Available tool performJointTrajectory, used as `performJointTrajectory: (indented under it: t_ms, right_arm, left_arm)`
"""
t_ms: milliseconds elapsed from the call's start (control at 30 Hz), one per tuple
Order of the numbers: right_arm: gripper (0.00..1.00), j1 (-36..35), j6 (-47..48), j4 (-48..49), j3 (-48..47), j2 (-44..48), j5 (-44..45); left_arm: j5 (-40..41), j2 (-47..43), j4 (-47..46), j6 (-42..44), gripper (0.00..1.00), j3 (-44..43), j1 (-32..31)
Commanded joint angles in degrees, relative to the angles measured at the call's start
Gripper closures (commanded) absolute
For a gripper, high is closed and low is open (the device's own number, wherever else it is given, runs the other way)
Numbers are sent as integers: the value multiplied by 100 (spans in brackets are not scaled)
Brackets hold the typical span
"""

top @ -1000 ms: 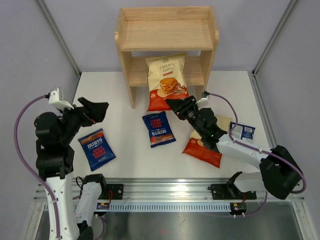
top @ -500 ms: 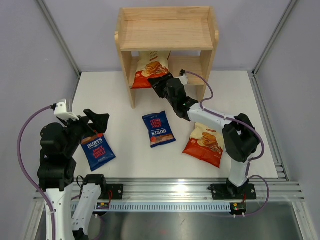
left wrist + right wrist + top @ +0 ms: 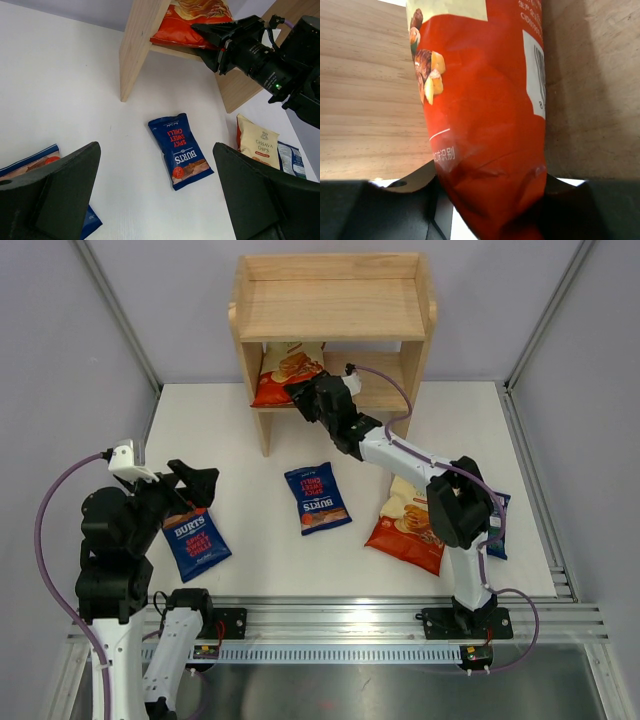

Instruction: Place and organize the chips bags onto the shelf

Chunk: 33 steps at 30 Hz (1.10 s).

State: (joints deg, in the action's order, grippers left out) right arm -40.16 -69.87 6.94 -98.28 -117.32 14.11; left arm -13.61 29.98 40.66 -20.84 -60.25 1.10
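The large cream-and-red-orange Cassava chips bag (image 3: 283, 375) is pinched at its bottom seam by the right gripper (image 3: 308, 400), so it can be pushed onto the lower tier, left end, of the light-wood 2-tier shelf (image 3: 330, 310). The left gripper (image 3: 197, 485) is held spread near 1 dark-blue Burts bag (image 3: 196, 538).

left arm (image 3: 112, 535) folded back – left gripper (image 3: 196, 483) spread wide | right arm (image 3: 408, 454) stretched far forward – right gripper (image 3: 298, 393) clamped on bag (image 3: 279, 376)

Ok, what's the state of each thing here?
shelf: upright.
held Cassava bag: lying on lower tier, gripped.
right gripper: shut on held Cassava bag.
left gripper: open.
near Cassava bag: lying flat.
left Burts bag: flat.
middle Burts bag: flat.
right Burts bag: partly hidden.
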Motion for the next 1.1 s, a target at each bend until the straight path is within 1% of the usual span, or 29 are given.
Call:
performJointTrajectory:
  t_ms: [0, 33, 100, 233, 267, 333, 367, 400, 500, 533, 567, 633, 733, 800, 833, 867, 967, 1000, 1033, 1067]
  right_arm:
    - [75, -79, -80, -114, -323, -204, -216]
    - [69, -79, -54, -149, -332, -186, -224]
    - [66, -79, 43, -210, -332, -143, -242]
    - [43, -45, 140, -492, -201, 94, -128]
    - [34, -44, 149, -596, -148, 191, -102]
    - [31, -9, 236, -659, -139, 262, -101]
    - [26, 8, 263, -929, -156, 332, -101]
    - [23, 17, 324, -983, -156, 358, -101]
    - [20, 61, 421, -1159, -104, 508, -84]
    - [16, 79, 456, -1238, 9, 639, -84]
    - [16, 79, 456, -1239, 11, 640, -84]
    - [11, 79, 500, -1440, 81, 771, -31]
    - [10, 88, 562, -1485, 344, 1061, 22]
    - [5, 96, 562, -1424, 660, 1341, 74]
    - [2, 122, 605, -1389, 757, 1421, 74]
    - [1, 131, 623, -1380, 923, 1509, 66]
    - [1, 158, 851, -1257, 1274, 2035, 22]
    - [1, 158, 1087, -1213, 1355, 2168, 4]
    - [1, 158, 1228, -1213, 1442, 2317, 13]
    - [0, 175, 1369, -1221, 1635, 2467, -4]
  left_arm:
    - [51, -27, -191, 106, 1, 13, -31]
    - [60, -53, -182, 124, 1, 13, -40]
    - [103, -80, -164, 124, 1, 22, -49]
    - [86, -80, -164, 115, 1, 13, -58]
    - [77, -80, -173, 115, 1, 13, -66]
    - [51, -62, -164, 107, 1, 13, -66]
    - [42, -62, -155, 107, 1, 13, -75]
    - [42, -53, -155, 107, 1, 22, -67]
    - [-28, -53, -155, 98, 1, 22, -66]
    - [-54, -45, -147, 98, 1, 31, -66]
    - [-54, -45, -147, 98, 1, 31, -58]
    - [-63, -18, -147, 89, 1, 40, -66]
    - [-107, 34, -138, 71, 1, 74, -66]
    - [-177, 122, -138, 54, 1, 92, -66]
    - [-299, 157, -146, 36, 1, 92, -66]
    - [-353, 184, -155, 28, 1, 101, -66]
    - [-713, 289, -321, -25, 1, 180, -66]
    - [-870, 368, -383, -43, 1, 206, -66]
    - [-1272, 403, -462, -95, 1, 294, -66]
    - [-1441, 456, -698, -157, 1, 347, -75]
